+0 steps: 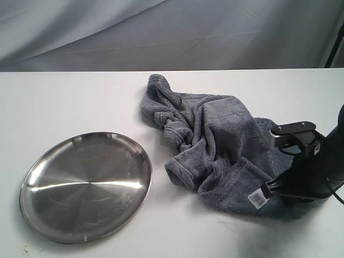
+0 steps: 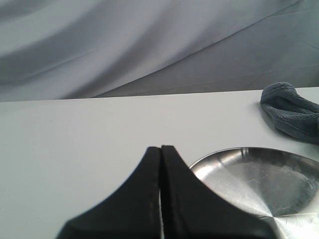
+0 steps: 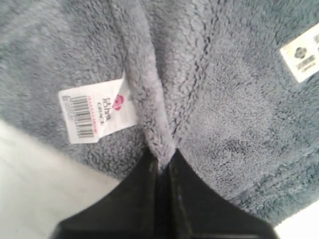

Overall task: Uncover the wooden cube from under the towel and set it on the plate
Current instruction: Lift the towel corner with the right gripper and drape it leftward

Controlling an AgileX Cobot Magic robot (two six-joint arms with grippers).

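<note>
The blue-grey towel lies bunched on the white table, right of centre. My right gripper is shut on a fold of the towel, pinching it at the towel's near right edge, close to a barcode label. The right arm stands over that corner. The shiny steel plate sits to the left and holds nothing. My left gripper is shut on nothing, hovering beside the plate. The wooden cube is hidden.
A second small white label is sewn on the towel. Grey cloth hangs behind the table's far edge. A tip of the towel shows past the plate in the left wrist view.
</note>
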